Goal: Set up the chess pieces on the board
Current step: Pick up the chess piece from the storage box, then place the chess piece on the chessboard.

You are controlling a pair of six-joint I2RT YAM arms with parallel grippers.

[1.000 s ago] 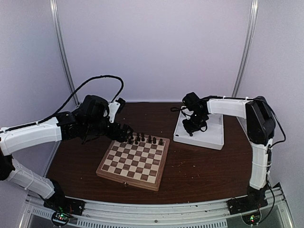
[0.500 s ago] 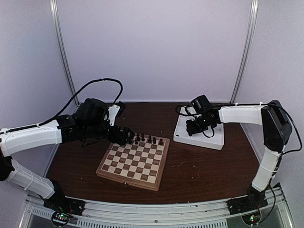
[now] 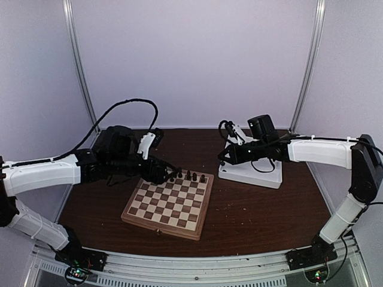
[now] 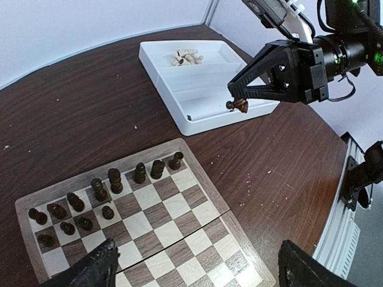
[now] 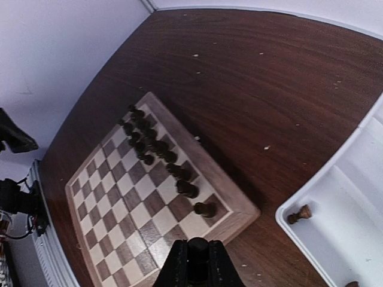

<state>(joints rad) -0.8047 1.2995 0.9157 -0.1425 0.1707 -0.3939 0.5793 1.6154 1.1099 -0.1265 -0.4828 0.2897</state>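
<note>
The board (image 3: 167,206) lies at the table's middle, with several dark chess pieces (image 3: 187,176) standing in its two far rows. My right gripper (image 3: 224,158) hangs in the air between the white tray and the board's far right corner, shut on a dark chess piece (image 5: 197,249). The left wrist view shows that piece (image 4: 237,106) in its fingertips. My left gripper (image 3: 166,174) is open and empty above the board's far left corner, fingers (image 4: 96,269) spread wide over the board (image 4: 179,233). The right wrist view shows the board (image 5: 119,203) below and the dark pieces (image 5: 158,152) along its far edge.
The white compartment tray (image 3: 257,176) stands right of the board. It holds a cluster of pale cream pieces (image 4: 185,58) in its far compartment and at least two brown pieces (image 5: 298,214) nearer. Dark table surface surrounds the board; the table's right edge and rail (image 4: 353,197) are close.
My right gripper has lifted out of the tray and swung left toward the board with the dark piece. My left gripper has edged slightly right over the board's far left corner.
</note>
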